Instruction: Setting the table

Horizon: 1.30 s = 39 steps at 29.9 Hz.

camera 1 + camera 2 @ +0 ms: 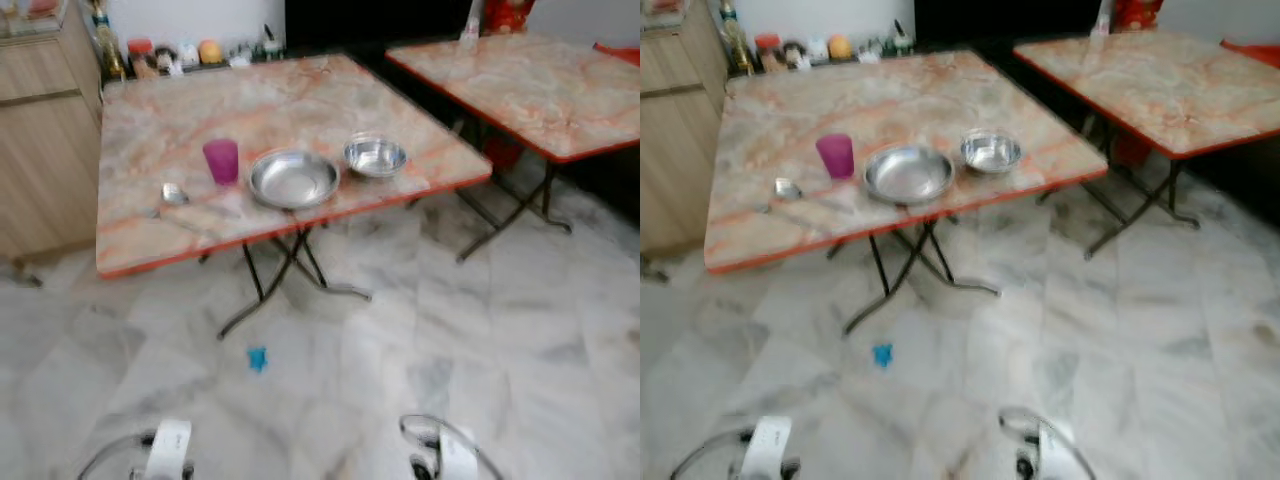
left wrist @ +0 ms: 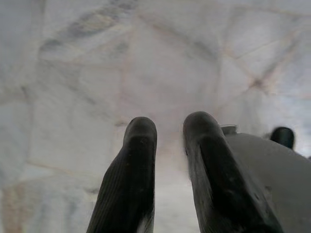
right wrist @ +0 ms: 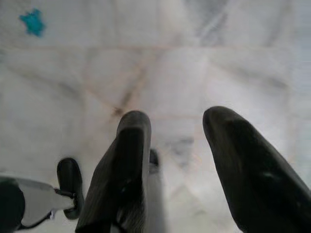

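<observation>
A marble-patterned folding table point(image 1: 200, 100) with an orange rim stands ahead of me. Near its front edge sit a pink cup point(image 1: 221, 160), a wide steel plate point(image 1: 293, 178) and a smaller steel bowl point(image 1: 375, 156) in a row. A spoon point(image 1: 173, 193) lies left of the cup. Both arms hang low, well short of the table: the left arm point(image 1: 165, 450) and the right arm point(image 1: 440, 455). The left gripper point(image 2: 170, 127) points at the floor, open by a narrow gap with nothing in it. The right gripper point(image 3: 177, 121) is open wider, also holding nothing.
A second matching table point(image 1: 540, 85) stands to the right. A wooden cabinet point(image 1: 40, 150) is on the left. Jars and bottles point(image 1: 170, 55) stand in a row behind the near table. A blue scrap point(image 1: 257, 357) lies on the marble floor by the table's metal legs point(image 1: 290, 270).
</observation>
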Motion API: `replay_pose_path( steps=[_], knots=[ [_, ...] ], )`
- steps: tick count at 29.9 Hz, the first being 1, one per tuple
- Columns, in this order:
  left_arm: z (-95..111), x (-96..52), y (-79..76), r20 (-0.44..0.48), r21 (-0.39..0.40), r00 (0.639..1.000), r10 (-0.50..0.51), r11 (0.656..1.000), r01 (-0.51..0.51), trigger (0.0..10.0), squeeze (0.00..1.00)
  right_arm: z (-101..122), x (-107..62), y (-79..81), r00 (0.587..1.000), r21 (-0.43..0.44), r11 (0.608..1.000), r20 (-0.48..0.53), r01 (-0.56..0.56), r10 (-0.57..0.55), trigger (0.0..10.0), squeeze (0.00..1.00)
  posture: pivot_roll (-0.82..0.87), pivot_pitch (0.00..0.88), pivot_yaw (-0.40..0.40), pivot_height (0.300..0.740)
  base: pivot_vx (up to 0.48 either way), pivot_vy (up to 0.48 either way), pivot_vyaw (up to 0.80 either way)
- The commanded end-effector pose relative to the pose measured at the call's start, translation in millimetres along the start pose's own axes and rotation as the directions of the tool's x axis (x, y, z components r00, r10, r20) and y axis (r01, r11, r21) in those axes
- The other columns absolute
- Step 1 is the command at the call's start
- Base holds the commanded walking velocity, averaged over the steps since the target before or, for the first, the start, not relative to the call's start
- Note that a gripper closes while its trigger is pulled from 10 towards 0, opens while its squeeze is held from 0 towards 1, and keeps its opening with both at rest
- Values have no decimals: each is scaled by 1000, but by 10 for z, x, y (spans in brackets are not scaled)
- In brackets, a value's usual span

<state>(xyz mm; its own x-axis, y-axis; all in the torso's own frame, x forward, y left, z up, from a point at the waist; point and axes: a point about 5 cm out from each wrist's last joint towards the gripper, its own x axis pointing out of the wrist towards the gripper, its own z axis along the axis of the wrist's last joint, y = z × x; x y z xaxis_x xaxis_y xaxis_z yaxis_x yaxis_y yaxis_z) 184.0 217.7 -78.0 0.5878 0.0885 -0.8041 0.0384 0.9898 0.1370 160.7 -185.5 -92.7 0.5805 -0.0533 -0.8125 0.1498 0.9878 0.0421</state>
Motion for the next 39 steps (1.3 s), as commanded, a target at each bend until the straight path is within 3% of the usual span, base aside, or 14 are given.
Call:
replay_pose_path(
  steps=[1,15,19,39],
  knots=[
    [-27,-9,58,-11,1,1000,13,1000,-13,10000,0,19,11,76,1000,3,1000,5,-16,16,10000,0,126,37,-35,740,0,0,0],
    [43,-1,47,33,-54,999,21,998,-19,10000,0,20,10,86,1000,16,1000,11,-14,13,10000,0,121,34,-36,740,0,0,0],
    [51,1,48,36,-49,999,24,999,-22,10000,0,16,11,92,1000,11,1000,5,-25,25,10000,0,121,31,-37,740,0,0,-719],
    [79,10,14,36,-40,999,16,999,-15,10000,0,61,16,54,1000,2,1000,22,-9,9,10000,0,119,13,-46,740,289,0,-61]
  ],
)
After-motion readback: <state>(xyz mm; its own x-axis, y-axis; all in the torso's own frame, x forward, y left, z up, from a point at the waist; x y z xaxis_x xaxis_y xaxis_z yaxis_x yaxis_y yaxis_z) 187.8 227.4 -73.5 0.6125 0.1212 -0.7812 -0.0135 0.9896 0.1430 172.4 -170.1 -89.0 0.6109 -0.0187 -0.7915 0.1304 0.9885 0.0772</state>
